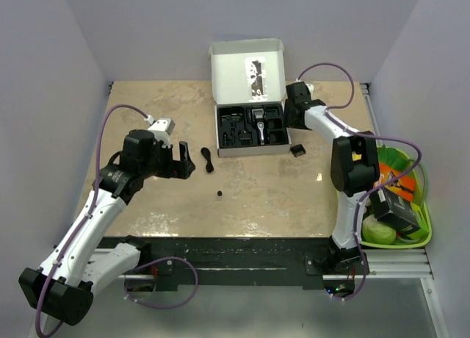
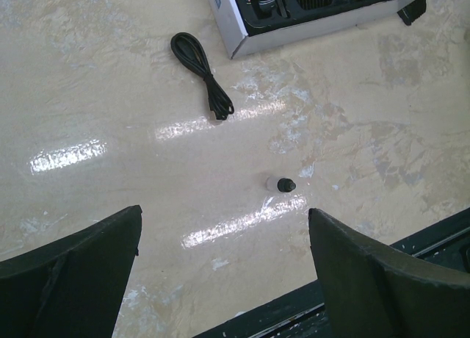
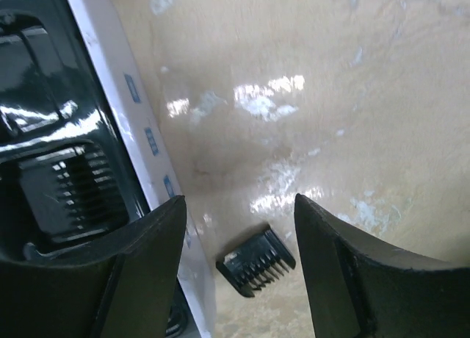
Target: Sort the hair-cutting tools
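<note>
- Left gripper (image 1: 183,162): jaws at full spread, nothing between them. It hangs above the bare table (image 1: 161,103) on the left side, clear of the surface.
- Cord (image 1: 207,159): a thin black looped piece lying flat on the table, just beside the left gripper at its 3 o'clock in the top view. In the left wrist view it lies at 12 o'clock, ahead of the fingers (image 2: 73,272), not touching them.
- Round bit (image 1: 219,194): a tiny black piece alone on the table, between 4 and 5 o'clock of the left gripper and apart from the cord.
- Right gripper (image 1: 294,106): jaws partly spread, holding nothing. It stands just beside the right wall of the open white box (image 1: 246,59).
- Comb guard (image 1: 297,150): lies on the table just off the box's right front corner, at 6 o'clock of the right gripper. The right wrist view shows it framed between the two fingers, touching neither.
- Hair clipper (image 1: 259,125): lies lengthwise in the black tray (image 1: 231,128) of the box, at 8 o'clock of the right gripper.
</note>
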{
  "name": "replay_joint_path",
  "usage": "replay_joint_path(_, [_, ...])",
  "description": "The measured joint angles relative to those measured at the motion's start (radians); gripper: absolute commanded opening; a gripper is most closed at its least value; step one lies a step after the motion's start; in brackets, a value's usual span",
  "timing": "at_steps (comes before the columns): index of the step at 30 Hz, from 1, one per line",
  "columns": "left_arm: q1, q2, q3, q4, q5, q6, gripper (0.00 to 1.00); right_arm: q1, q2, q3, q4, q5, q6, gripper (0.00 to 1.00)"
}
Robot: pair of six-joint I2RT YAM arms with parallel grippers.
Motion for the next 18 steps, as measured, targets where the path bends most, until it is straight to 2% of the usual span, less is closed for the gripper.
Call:
replay_joint_path(10, [0.000,0.001,0.000,-0.012,-0.012,0.002,1.00,-0.010,0.161,0.194,0.032,0.035,-0.090,0.67])
replay_joint_path(18, [0.000,0.049,0.000,-0.013,-0.027,0.011,1.00,-0.011,0.246,0.281,0.095,-0.023,-0.112,0.67])
